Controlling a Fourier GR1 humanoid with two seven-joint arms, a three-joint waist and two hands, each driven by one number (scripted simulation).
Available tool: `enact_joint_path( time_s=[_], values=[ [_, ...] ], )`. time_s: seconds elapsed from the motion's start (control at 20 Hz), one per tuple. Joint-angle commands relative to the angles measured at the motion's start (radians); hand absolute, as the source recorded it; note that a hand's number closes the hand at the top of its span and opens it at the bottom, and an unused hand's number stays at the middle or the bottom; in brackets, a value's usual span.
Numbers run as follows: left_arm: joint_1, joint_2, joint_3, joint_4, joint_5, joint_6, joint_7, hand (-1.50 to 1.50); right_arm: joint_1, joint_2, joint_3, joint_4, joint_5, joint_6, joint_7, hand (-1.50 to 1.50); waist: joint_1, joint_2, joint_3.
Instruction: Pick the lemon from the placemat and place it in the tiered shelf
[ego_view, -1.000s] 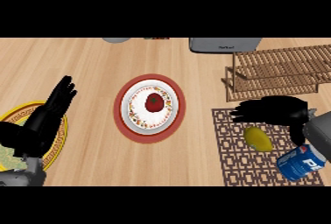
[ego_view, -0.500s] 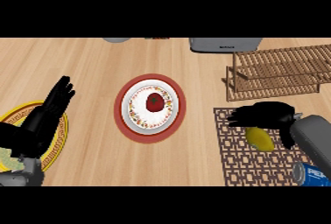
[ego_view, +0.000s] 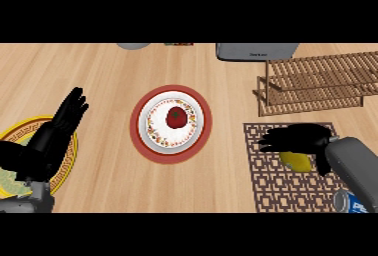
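The yellow lemon (ego_view: 297, 160) lies on the brown patterned placemat (ego_view: 273, 187) at the right. My right hand (ego_view: 299, 139) hovers right over it with fingers spread toward the left and the thumb beside the lemon's right end. The hand covers the lemon's upper part, and I see no fingers curled round it. The wooden tiered shelf (ego_view: 317, 82) stands just beyond the placemat at the upper right, with nothing on its slats. My left hand (ego_view: 53, 137) rests open at the left edge, fingers up.
A red plate (ego_view: 140, 131) in the middle carries a white plate with a red fruit (ego_view: 176, 117). A yellow-rimmed plate (ego_view: 16, 131) sits under my left hand. A blue can (ego_view: 356, 202) lies at the placemat's near right corner. A grey appliance (ego_view: 255, 51) is at the back.
My right hand has come a little nearer and leftward, settling over the lemon and hiding more of it. The forearm now covers more of the blue can. The left hand has not moved.
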Motion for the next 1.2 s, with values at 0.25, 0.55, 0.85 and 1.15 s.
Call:
enact_joint_path(
  time_s=[0.25,0.55,0.85,1.15],
  values=[
    [0.045,-0.053,-0.033,0.012,-0.062,0.003,-0.052,0.00,0.016,0.094,-0.036,0.148,0.068,-0.147,-0.003,1.50,0.004,0.009,0.007],
    [-0.071,-0.008,0.025,-0.020,-0.006,-0.014,0.093,0.00,-0.049,0.123,-0.137,0.185,-0.006,-0.241,-0.079,1.50,0.014,0.012,0.009],
    [0.001,-0.019,0.028,-0.001,-0.020,-0.035,-0.008,0.00,-0.050,0.117,-0.225,0.156,-0.096,-0.268,-0.174,1.50,0.004,0.009,0.008],
    [0.022,-0.039,0.016,0.014,-0.038,-0.019,-0.010,0.00,-0.101,0.076,-0.336,0.109,-0.320,0.016,-0.311,1.50,-0.011,0.003,0.006]
  ],
)
